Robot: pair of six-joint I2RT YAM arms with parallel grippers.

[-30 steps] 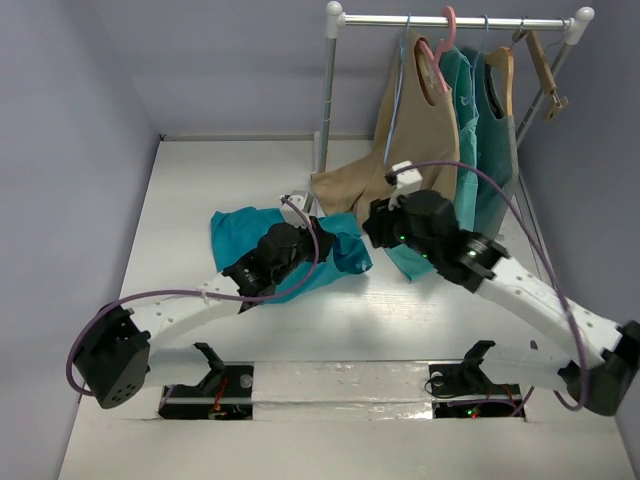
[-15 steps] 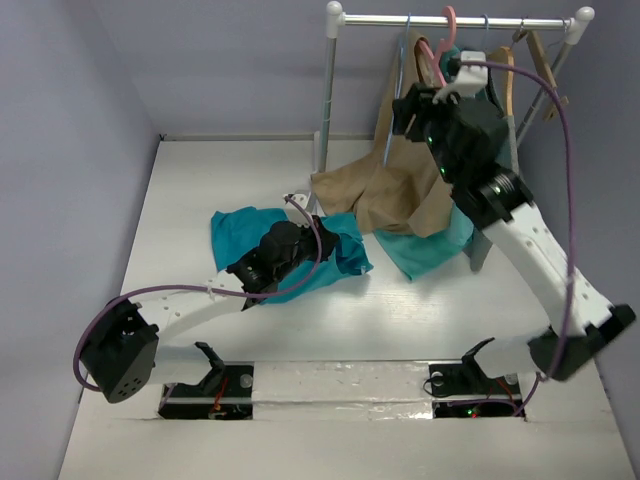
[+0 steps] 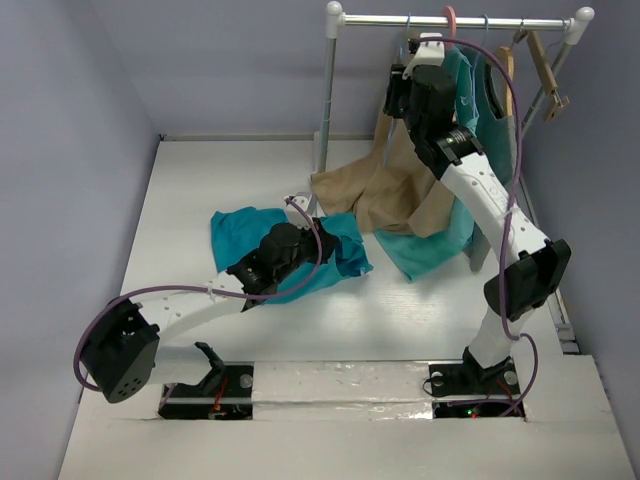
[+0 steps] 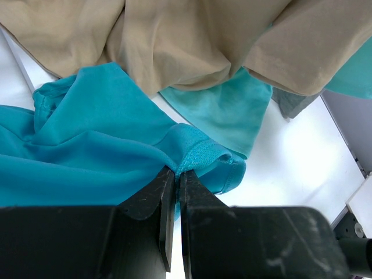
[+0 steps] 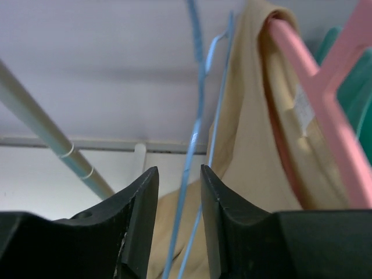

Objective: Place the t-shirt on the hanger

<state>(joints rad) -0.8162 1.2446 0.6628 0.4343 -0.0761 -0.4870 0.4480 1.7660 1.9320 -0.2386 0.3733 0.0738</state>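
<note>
The teal-blue t-shirt [image 3: 240,235] lies crumpled on the white table, left of centre. My left gripper [image 3: 322,238] is shut on a hem fold at the shirt's right edge; in the left wrist view the gripper [image 4: 176,172] pinches the cloth [image 4: 87,139] between its fingertips. The thin light-blue hanger [image 3: 408,22] hangs from the rail beside the beige shirt. My right gripper [image 3: 398,88] is raised to it and open. In the right wrist view one hanger wire [image 5: 195,133] runs through the gap of the open gripper [image 5: 179,174], touching neither finger.
A clothes rail [image 3: 500,21] on a post [image 3: 326,90] carries a beige shirt [image 3: 380,190] on a thick pink hanger [image 3: 449,20], greener teal tops [image 3: 468,90] and a wooden hanger [image 3: 543,65]. The garments' lower ends drape onto the table beside the t-shirt.
My right arm has risen from over the table up to the rail and brought its open gripper around the light-blue hanger's wire. The left arm has stayed put, holding the t-shirt.
</note>
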